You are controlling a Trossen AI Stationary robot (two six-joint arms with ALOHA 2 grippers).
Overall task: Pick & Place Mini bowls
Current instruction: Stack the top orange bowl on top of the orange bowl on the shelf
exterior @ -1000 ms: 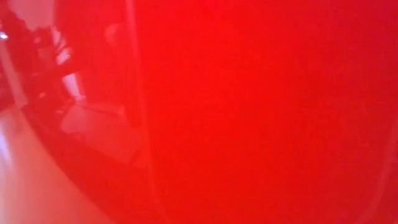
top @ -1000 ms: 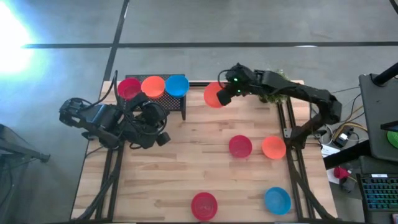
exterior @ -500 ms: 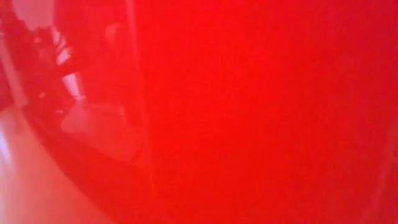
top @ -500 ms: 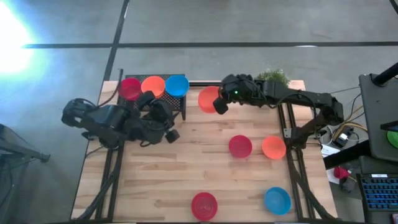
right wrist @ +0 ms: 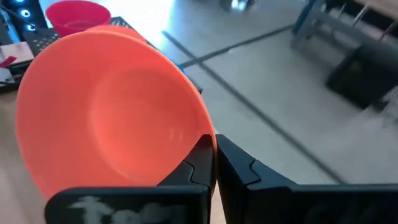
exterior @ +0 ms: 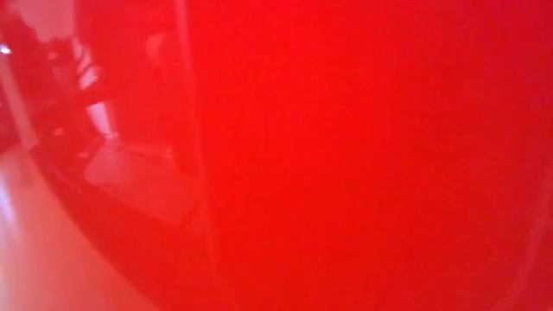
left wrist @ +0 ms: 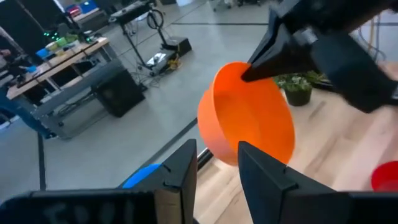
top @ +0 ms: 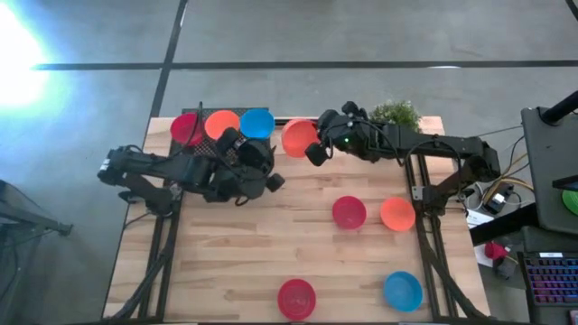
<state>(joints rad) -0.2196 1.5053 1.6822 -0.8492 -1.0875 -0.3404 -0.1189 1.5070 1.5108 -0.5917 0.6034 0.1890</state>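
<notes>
Grey concrete floor surrounds the wooden surface (top: pixel 271 244) on which I work. My right pincer (top: pixel 312 152) is closed on the rim of an orange mini bowl (top: pixel 296 136), held above the far edge of the surface, just right of the black rack (top: pixel 257 155). This bowl is round, shallow and plain, tilted on edge; in the right wrist view its hollow (right wrist: pixel 106 118) faces the camera. My left pincer (top: pixel 271 181) is open and empty, near the rack, its fingers (left wrist: pixel 180 171) aimed at the held bowl. Red (top: pixel 187 128), orange (top: pixel 222 124) and blue (top: pixel 257 123) bowls sit in a row at the rack. Only the high view shows all the loose bowls: red (top: pixel 349 212), orange (top: pixel 397 214), red (top: pixel 296 298), blue (top: pixel 403 291). A red bowl (exterior: pixel 346 155) fills the low view.
</notes>
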